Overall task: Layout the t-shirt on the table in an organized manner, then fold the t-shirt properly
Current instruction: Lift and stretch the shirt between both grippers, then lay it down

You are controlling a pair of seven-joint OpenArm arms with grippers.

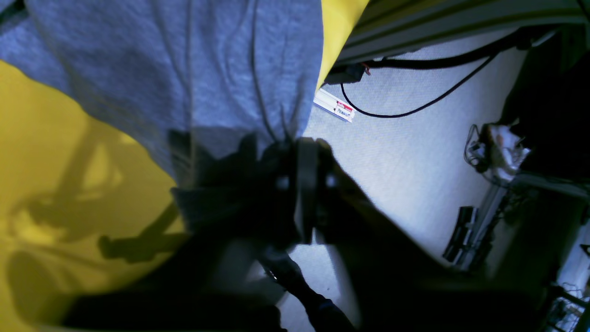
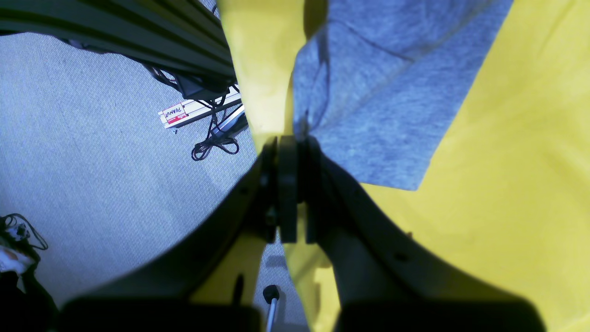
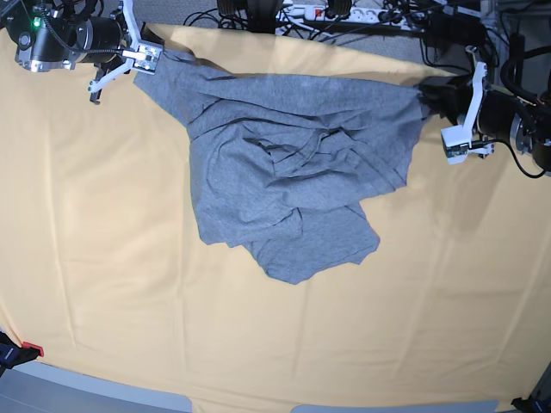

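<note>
The grey t-shirt (image 3: 293,163) lies rumpled and bunched on the upper middle of the yellow-orange table (image 3: 103,258), with no lettering showing. At the table's far left corner my right gripper (image 3: 148,58) is shut on a corner of the shirt. In the right wrist view the cloth (image 2: 378,92) runs into the closed right gripper (image 2: 289,138). My left gripper (image 3: 424,93) sits at the shirt's right edge. In the left wrist view creases of the shirt (image 1: 184,69) gather at the left gripper (image 1: 306,143), but that view is dark and blurred, so its jaws are unclear.
Both grippers are near the table's far edge, where the cloth (image 2: 258,69) drops to a grey carpeted floor. A white labelled box (image 2: 177,114) and black cables (image 1: 415,108) lie on the floor. A power strip and cables (image 3: 327,13) run behind the table.
</note>
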